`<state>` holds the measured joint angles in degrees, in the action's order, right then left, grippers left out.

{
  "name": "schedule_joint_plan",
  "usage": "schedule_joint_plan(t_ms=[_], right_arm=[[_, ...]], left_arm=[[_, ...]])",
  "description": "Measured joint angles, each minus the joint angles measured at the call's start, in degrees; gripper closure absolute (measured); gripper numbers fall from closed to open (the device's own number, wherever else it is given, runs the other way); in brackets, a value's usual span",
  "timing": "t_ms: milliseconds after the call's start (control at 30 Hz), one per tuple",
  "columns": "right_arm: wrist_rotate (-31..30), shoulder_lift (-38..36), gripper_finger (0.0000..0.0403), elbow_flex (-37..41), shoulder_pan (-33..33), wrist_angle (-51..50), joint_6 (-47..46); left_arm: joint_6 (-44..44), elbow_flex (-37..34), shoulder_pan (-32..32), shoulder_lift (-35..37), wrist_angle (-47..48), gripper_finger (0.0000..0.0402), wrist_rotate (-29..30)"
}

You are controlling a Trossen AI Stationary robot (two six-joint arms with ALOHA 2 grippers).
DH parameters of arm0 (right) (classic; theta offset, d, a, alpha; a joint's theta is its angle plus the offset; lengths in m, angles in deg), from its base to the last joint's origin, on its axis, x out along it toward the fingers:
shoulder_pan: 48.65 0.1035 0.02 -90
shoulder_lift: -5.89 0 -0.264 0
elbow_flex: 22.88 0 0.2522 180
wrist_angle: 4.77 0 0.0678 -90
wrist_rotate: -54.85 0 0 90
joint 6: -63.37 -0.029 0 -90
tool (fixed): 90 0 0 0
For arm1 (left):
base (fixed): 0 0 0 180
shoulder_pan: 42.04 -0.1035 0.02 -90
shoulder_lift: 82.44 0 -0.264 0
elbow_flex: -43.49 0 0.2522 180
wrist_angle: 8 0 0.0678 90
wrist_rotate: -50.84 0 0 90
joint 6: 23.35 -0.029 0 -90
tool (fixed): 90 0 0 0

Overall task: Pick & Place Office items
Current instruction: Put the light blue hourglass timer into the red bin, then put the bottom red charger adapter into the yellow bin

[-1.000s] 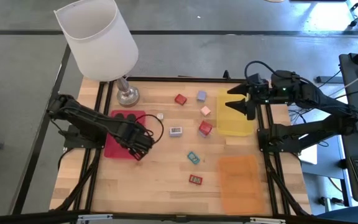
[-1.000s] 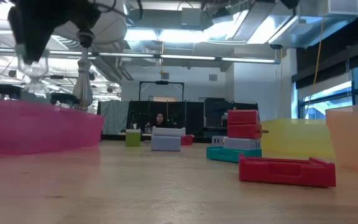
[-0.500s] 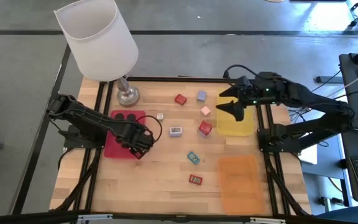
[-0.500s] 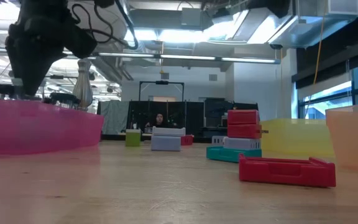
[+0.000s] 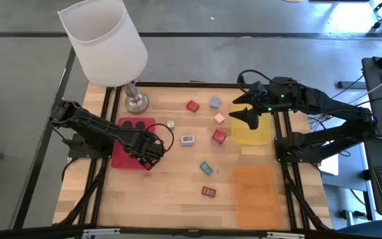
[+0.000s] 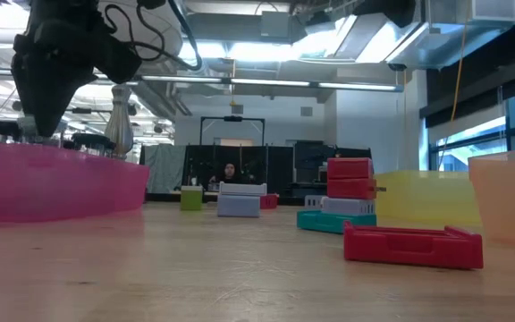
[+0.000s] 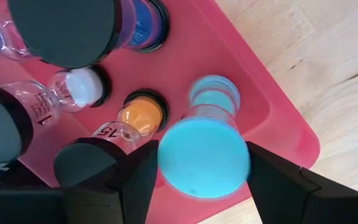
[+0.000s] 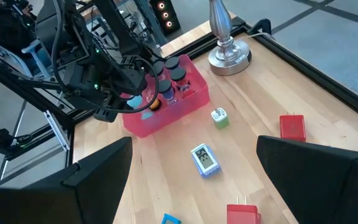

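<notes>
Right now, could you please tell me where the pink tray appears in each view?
High view: pink tray, left of centre.
Low view: far left.
Left wrist view: fills most of it, behind the bottle.
Right wrist view: upper middle.
Landmark: lamp base; absent from left wrist view.

One camera hangs overhead, looking down at a slant on the whole counter (image 5: 178,179). Another sits at counter height, facing level across the wood into the room behind. The left wrist camera is pressed close over the pink tray (image 7: 241,81); the right wrist camera looks from farther off across the counter, catching that same tray (image 8: 194,99).
</notes>
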<state>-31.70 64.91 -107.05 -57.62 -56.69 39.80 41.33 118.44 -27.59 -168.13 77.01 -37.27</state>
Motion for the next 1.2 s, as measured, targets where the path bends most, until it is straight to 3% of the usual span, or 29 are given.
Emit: schedule_joint_plan(t_ms=[367, 733, 867, 1033, 1200], right_arm=[[0.0, 0.0, 0.0055, 0.0, 0.0, 0.0, -0.2], [0.0, 0.0, 0.0055, 0.0, 0.0, 0.0, -1.5], [0.0, 0.5, 0.0055, 0.0, 0.0, 0.1, -1.4], [-0.1, 3.0, 0.0055, 0.0, 1.2, -0.1, 1.0], [-3.7, 7.0, 0.0055, 0.0, 3.9, 0.0, 5.9]], left_arm=[[-0.1, 1.3, 0.0, 0.0, 0.5, 0.0151, -0.1], [-5.9, 11.5, -0.1, 0.0, 0.9, 0.0156, -0.6], [-5.9, 16.2, -0.1, 0.0, 0.9, 0.0159, 5.5], [-5.3, 22.2, -0.1, 0.0, 0.5, 0.0160, 18.1], [-5.5, 27.2, 1.1, 0.0, -0.8, 0.0160, 28.4]])
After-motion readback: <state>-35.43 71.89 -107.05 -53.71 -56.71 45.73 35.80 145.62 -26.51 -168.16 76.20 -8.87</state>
